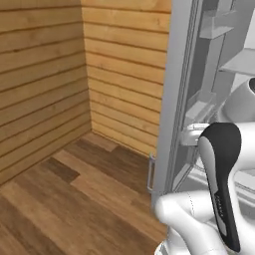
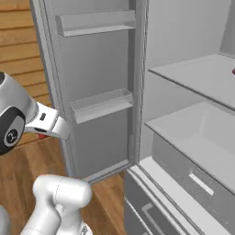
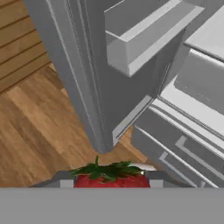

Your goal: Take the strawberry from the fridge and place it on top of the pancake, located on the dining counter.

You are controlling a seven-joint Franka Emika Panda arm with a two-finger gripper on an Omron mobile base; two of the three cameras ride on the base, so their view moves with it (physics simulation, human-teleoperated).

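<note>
Hand (image 3: pixel 109 183) grips the strawberry (image 3: pixel 109 177); fridge (image 2: pixel 183 114) door open, a red item on the upper shelf.

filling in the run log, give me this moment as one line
phase: carry | gripper: shut on strawberry | fridge: door open | strawberry: outside fridge, over wooden floor | pending: place on pancake

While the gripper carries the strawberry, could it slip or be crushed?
The strawberry, small between the fingertips, is probably light. Its rounded red body could perhaps slip if jolted. It looks soft, so a harder squeeze may bruise it.
</note>
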